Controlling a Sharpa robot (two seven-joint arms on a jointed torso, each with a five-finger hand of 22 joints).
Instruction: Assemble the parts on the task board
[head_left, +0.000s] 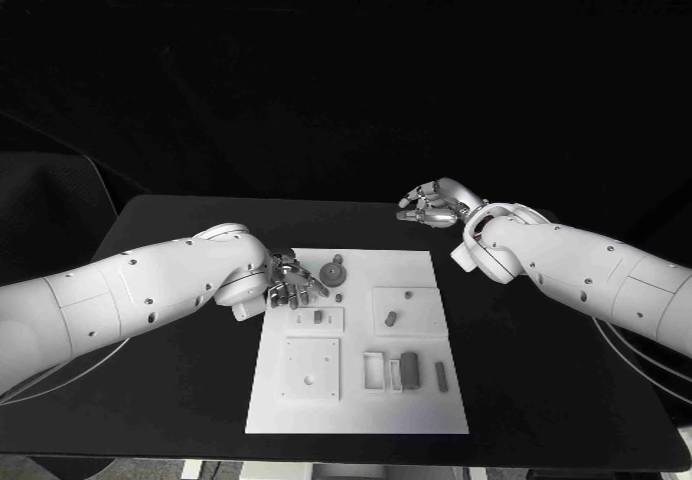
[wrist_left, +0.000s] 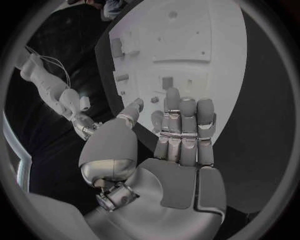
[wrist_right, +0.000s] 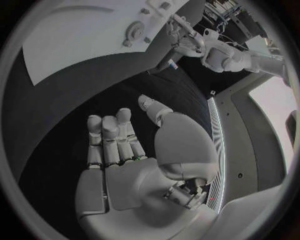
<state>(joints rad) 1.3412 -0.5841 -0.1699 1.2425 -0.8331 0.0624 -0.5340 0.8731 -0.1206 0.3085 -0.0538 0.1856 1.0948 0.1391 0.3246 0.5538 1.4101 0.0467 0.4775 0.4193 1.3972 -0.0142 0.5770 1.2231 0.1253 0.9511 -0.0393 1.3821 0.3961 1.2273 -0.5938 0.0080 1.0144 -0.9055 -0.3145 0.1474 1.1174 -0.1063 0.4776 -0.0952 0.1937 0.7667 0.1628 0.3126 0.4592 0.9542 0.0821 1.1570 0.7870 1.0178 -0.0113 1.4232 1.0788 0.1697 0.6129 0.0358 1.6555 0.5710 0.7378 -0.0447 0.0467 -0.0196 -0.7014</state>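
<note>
Dim scene, black backdrop swallowing the table (head_left: 577, 400). The white task board (head_left: 361, 400) glows brightest, with no harsh glare. Soft shadows sit under both arms. Wrist views bend hard at their rims, edges curving and darkening.

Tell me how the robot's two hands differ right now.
The left hand hovers over the white board, at its far left corner near a round part; the right hand hangs over bare black table, off the board. The left hand's fingers reach toward the parts; the right's do not. Both hold nothing.
</note>
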